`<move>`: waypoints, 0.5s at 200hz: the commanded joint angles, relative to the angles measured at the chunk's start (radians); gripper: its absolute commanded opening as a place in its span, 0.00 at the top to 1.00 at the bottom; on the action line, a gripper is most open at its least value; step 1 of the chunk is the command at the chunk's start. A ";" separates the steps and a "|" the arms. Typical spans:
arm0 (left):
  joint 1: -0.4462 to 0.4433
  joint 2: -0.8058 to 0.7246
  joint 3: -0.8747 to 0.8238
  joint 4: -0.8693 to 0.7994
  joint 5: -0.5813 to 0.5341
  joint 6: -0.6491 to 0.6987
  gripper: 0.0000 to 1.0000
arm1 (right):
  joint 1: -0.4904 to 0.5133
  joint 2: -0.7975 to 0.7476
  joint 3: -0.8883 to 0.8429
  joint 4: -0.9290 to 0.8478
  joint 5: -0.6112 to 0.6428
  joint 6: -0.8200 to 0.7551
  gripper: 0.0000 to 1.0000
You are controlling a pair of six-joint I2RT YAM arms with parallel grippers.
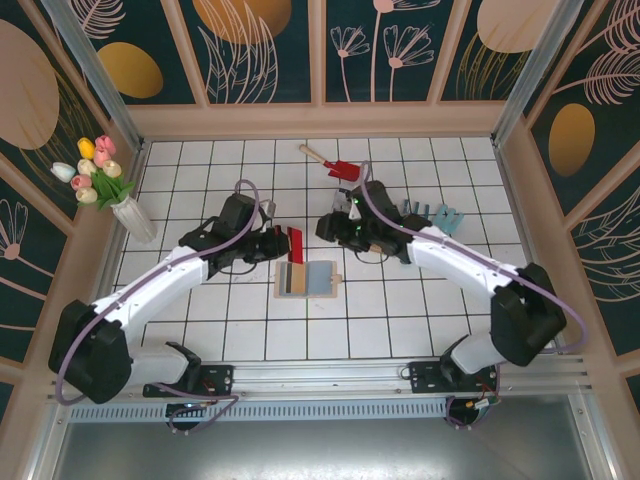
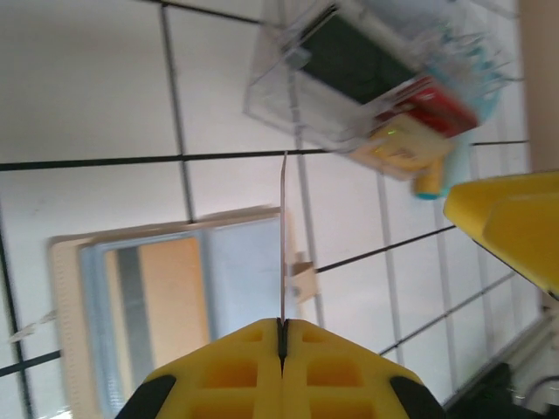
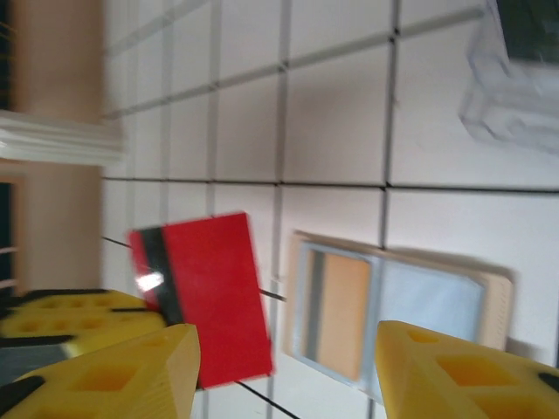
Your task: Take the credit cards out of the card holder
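Observation:
The card holder [image 1: 307, 279] lies open on the tiles, tan rim round blue-grey pockets, with a tan card [image 2: 170, 292] and a dark strip in its left side. My left gripper [image 1: 283, 243] is shut on a red credit card [image 1: 294, 244] with a dark stripe, lifted above the holder's far left corner. In the left wrist view that card [image 2: 284, 244] is edge-on between the closed fingertips [image 2: 262, 349]. In the right wrist view the red card [image 3: 205, 297] hangs left of the holder [image 3: 393, 305]. My right gripper [image 3: 297, 375] is open and empty, just right of the card.
A clear plastic tray [image 2: 349, 61] with a dark item inside lies beyond the holder, under my right arm. A red toy shovel [image 1: 335, 165] rests at the back. Blue objects [image 1: 435, 215] sit at the right, and a vase of tulips [image 1: 130, 215] stands at the left wall.

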 commanded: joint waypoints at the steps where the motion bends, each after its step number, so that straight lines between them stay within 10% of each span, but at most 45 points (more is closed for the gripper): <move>1: 0.006 -0.049 -0.015 0.168 0.093 -0.132 1.00 | -0.042 -0.072 -0.049 0.128 -0.069 0.002 0.42; 100: 0.008 -0.106 -0.010 0.473 0.266 -0.372 1.00 | -0.144 -0.128 -0.173 0.719 -0.453 0.299 0.34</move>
